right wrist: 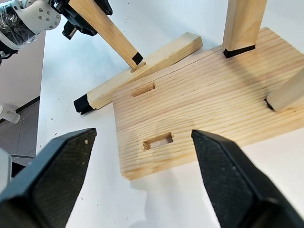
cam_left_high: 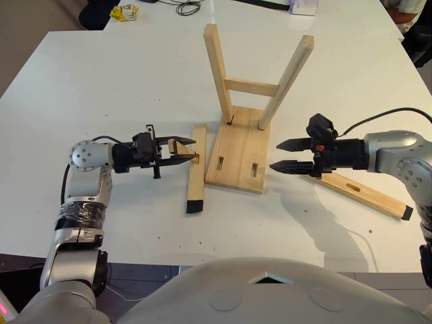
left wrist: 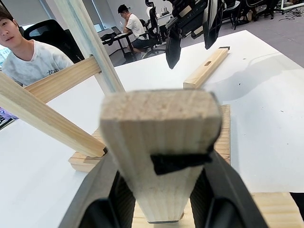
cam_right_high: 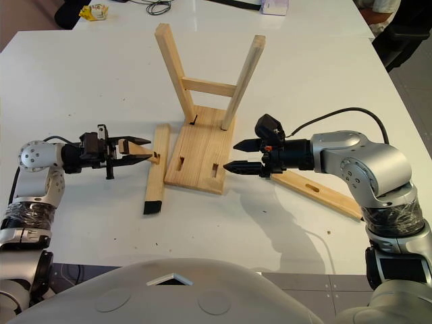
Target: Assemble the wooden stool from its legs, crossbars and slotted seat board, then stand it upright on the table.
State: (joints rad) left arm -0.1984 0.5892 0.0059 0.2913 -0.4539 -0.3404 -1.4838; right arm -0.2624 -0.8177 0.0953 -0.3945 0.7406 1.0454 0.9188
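The slotted seat board (cam_left_high: 236, 152) lies flat mid-table. Two legs (cam_left_high: 219, 71) stand in its far slots, leaning, joined by a crossbar (cam_left_high: 251, 86). A loose leg (cam_left_high: 197, 172) with a black tip lies along the board's left edge. My left gripper (cam_left_high: 192, 150) is shut on a short crossbar (cam_left_high: 178, 146), whose tip meets that leg's slot (right wrist: 138, 67). My right gripper (cam_left_high: 275, 156) hovers open just right of the board, its black fingers (right wrist: 52, 175) wide apart level with the board's two near slots (right wrist: 158, 140). Another slotted leg (cam_left_high: 364, 194) lies under my right wrist.
The white table (cam_left_high: 101, 88) has free room at the left and along the front edge. A yellow object (cam_left_high: 125, 11), cables (cam_left_high: 187, 7) and a small box (cam_left_high: 304, 7) sit at the far edge. A black cable (cam_left_high: 378, 120) trails from my right arm.
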